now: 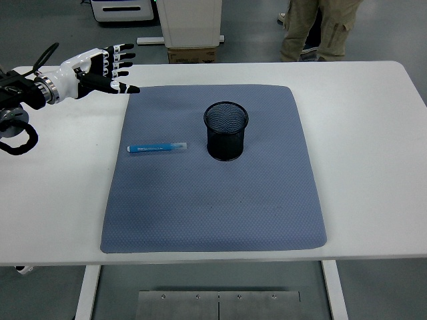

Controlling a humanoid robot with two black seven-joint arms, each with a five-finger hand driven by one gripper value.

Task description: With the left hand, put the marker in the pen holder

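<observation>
A white rectangular tabletop (373, 167) carries a blue-grey textured fabric mat (213, 200) with rounded corners, laid across its middle. On the mat lies a blue marker with a clear cap (157, 148), flat on its side and running left to right, in the mat's left half. Just to the marker's right, apart from it, stands a black wire-mesh cylindrical pen holder (225, 131), upright, with its open mouth facing up. The left hand (97, 67), white-backed with black fingers (123, 56), reaches in from the picture's left edge above the tabletop's far left part, near the mat's far left corner. Its fingers are spread apart and stretched out towards the right, and they hold nothing; the thumb tip points over the mat's corner. The hand is well apart from the marker, which lies nearer the table's near edge than the hand does. The black left arm (17, 93) with a loop of black cable (17, 137) shows at the left edge. Beyond the tabletop's far edge stand a person's legs in khaki trousers (317, 30) at the upper right, a white pedestal base (190, 23) with a cardboard box (192, 55) below it near the middle, and a grey floor (253, 27).
</observation>
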